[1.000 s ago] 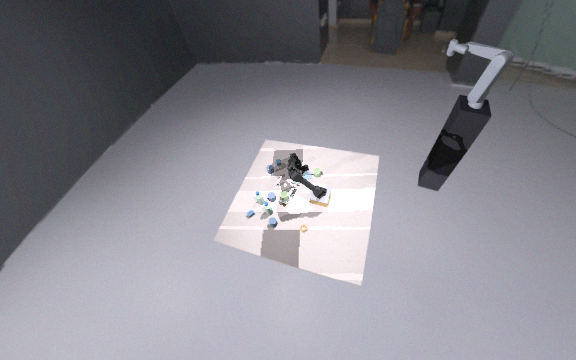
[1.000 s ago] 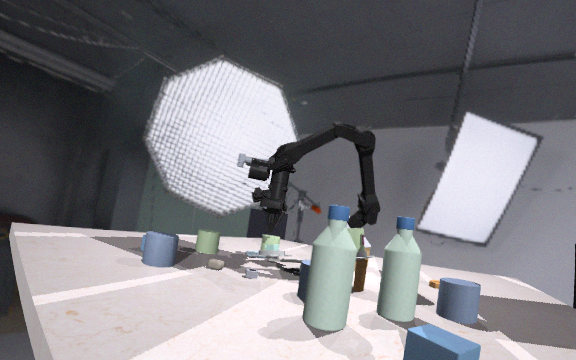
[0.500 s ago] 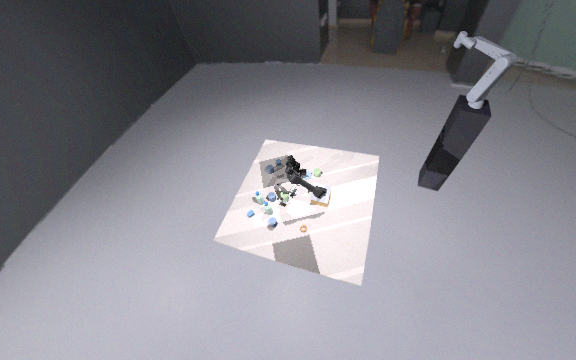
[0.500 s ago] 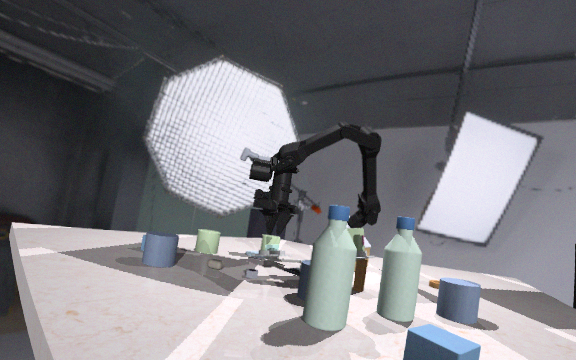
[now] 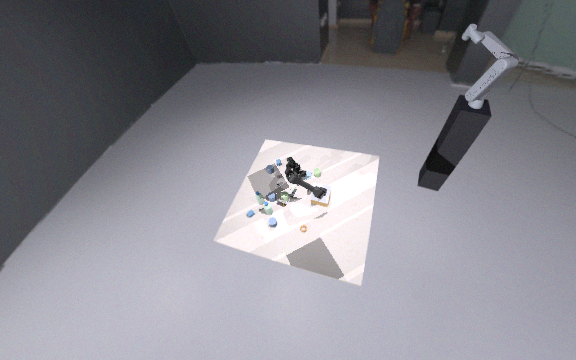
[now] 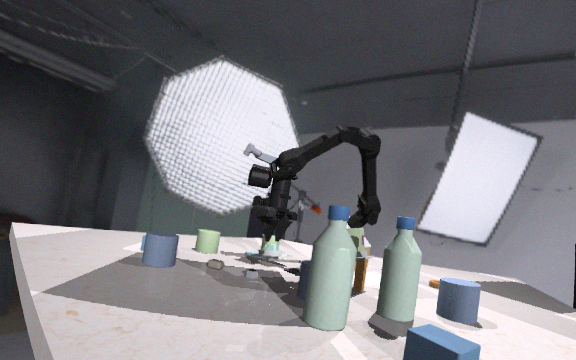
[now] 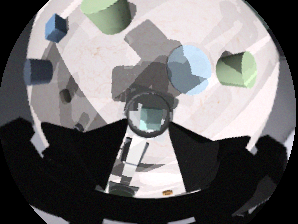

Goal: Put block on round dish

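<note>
the block (image 6: 271, 246) (image 7: 151, 120) looks uncovered, so the hand (image 6: 273, 237) (image 7: 148, 123), released and empty, should next descend, grip it and head dishward.

In the wrist view, the block (image 6: 272, 247) (image 7: 151, 120) lies in the near pan (image 7: 129, 119) of the balance, just beyond the pincer (image 5: 302, 175) (image 6: 275, 237) (image 7: 148, 124). The dish (image 5: 309, 175) (image 7: 189, 69) lies ahead and right (one cup (image 5: 317, 172) (image 7: 230, 71) stands farther right); another cup (image 6: 208, 241) (image 7: 106, 18) stands ahead and left.
</note>
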You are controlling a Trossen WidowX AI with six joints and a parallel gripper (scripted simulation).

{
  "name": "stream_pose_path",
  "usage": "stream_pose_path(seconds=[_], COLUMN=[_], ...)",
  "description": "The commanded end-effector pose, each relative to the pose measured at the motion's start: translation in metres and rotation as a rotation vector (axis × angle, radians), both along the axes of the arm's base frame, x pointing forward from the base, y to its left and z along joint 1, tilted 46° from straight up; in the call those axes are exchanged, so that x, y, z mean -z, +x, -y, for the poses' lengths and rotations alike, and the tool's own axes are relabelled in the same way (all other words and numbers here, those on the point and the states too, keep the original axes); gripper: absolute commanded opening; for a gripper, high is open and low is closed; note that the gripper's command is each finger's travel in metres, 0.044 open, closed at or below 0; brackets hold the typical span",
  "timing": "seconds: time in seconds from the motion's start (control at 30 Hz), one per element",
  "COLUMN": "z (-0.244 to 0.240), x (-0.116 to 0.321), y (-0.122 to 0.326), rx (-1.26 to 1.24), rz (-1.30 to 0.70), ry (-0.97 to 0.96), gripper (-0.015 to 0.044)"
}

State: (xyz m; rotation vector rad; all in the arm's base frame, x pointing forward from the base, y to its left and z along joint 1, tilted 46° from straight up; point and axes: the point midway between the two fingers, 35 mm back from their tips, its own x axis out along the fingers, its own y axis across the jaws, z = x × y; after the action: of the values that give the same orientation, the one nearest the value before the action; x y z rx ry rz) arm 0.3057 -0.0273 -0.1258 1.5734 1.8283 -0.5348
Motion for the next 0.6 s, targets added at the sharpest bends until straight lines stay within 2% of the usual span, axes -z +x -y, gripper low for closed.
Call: stream_pose_path(seconds=[0.0, 0.53, 0.57], z=[-0.006, -0.023, -0.023], x=[0.005, 0.021, 0.021], y=[-0.003, -0.005, -0.005], rx=[0.002, 0.002, 0.002], rz=[-0.012, -0.012, -0.012], ry=[0.007, 0.009, 0.009], gripper=[0.0260, 0.0260, 0.0234])
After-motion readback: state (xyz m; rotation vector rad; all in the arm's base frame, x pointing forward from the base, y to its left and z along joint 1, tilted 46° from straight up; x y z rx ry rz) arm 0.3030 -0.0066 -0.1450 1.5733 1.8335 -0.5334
